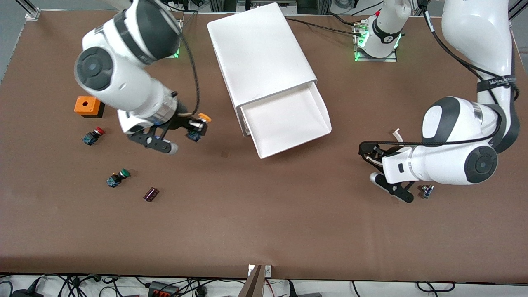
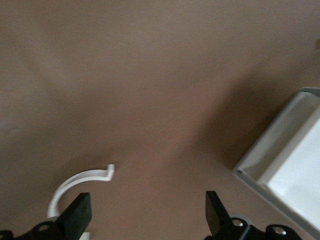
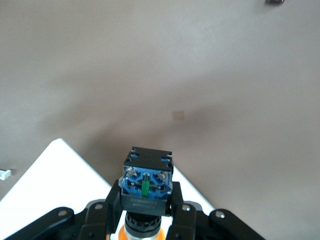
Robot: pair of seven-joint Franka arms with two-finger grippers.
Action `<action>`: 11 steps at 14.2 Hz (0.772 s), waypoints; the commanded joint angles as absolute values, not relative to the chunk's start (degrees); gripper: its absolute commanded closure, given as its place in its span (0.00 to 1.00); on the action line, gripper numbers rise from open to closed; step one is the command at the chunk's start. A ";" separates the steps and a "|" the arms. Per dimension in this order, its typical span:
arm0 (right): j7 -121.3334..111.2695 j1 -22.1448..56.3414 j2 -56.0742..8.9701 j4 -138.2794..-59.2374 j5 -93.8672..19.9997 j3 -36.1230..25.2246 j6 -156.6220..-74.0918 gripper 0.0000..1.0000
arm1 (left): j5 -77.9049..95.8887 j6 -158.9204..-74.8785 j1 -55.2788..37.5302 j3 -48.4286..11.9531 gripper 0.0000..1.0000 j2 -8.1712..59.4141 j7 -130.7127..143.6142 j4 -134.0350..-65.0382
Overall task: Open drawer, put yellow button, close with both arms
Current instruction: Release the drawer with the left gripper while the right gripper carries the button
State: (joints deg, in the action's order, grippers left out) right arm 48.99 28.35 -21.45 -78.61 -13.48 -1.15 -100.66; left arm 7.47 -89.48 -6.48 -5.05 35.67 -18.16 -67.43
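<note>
The drawer point(image 1: 288, 119), uppermost in the white cabinet point(image 1: 260, 53), stands pulled out, and its tray shows nothing inside. My right gripper point(image 1: 197, 130) hangs over the table between the orange box and the cabinet. It is shut on the yellow button point(image 1: 200, 124), whose orange cap points toward the robots' side. In the right wrist view the button's black-and-blue body point(image 3: 146, 182) sits between the black fingers point(image 3: 177, 205). My left gripper point(image 1: 370, 159) is open over bare table toward the left arm's end. Its fingers point(image 2: 77, 215) stand wide apart with nothing between them, and the drawer's corner point(image 2: 280, 170) shows nearby.
A curved white plastic piece point(image 1: 397, 134) lies by the left gripper, and a small dark part point(image 1: 427, 191) lies under the left arm. Toward the right arm's end are an orange box point(image 1: 88, 106), a red-capped button point(image 1: 93, 135), a green-capped button point(image 1: 118, 178) and a dark purple part point(image 1: 151, 194).
</note>
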 commanded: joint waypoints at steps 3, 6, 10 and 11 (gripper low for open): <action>70.35 35.14 -25.04 -74.19 -14.33 -1.58 -101.76 0.96 | -1.67 -91.56 -7.30 -4.13 0.00 36.91 -14.18 -63.98; 84.16 37.96 -28.20 -71.46 -14.50 -1.49 -107.03 0.96 | -1.67 -97.19 -5.80 -4.04 0.00 37.70 -7.22 -64.60; 97.53 42.35 -33.38 -67.34 -14.15 -1.67 -111.53 0.96 | -1.67 -96.94 -4.31 -4.13 0.00 37.53 0.69 -64.95; 99.73 43.15 -34.36 -66.28 -13.98 -1.67 -111.45 0.96 | -1.67 -96.86 -4.31 -4.13 0.00 37.44 1.49 -65.04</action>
